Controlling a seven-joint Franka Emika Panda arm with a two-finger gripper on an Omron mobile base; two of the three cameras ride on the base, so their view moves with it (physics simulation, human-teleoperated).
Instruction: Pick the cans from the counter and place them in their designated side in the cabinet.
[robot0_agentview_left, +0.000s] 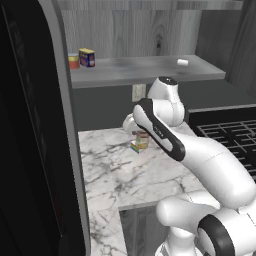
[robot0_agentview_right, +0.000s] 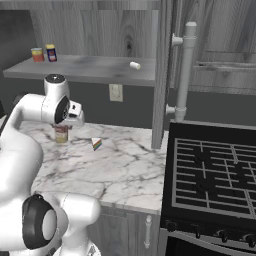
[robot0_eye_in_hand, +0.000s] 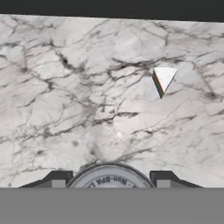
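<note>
- Counter (robot0_eye_in_hand: 65, 109) ahead of the pincer (robot0_eye_in_hand: 110, 186): open marble, passable.
- Rainbow-striped wedge (robot0_eye_in_hand: 163, 79) stands ahead to one side, well apart.
- Round can (robot0_eye_in_hand: 109, 179) sits between the pincer's tips, blocking closure.

You see the round can (robot0_agentview_right: 61, 134) standing on the counter (robot0_agentview_right: 125, 170), between the fingers of the pincer (robot0_eye_in_hand: 110, 183). The wedge (robot0_agentview_right: 97, 144) lies near, on its right. The boxy can (robot0_agentview_left: 87, 57) stands on the cabinet shelf (robot0_agentview_left: 145, 70), just beside the short can (robot0_agentview_left: 73, 61).
</note>
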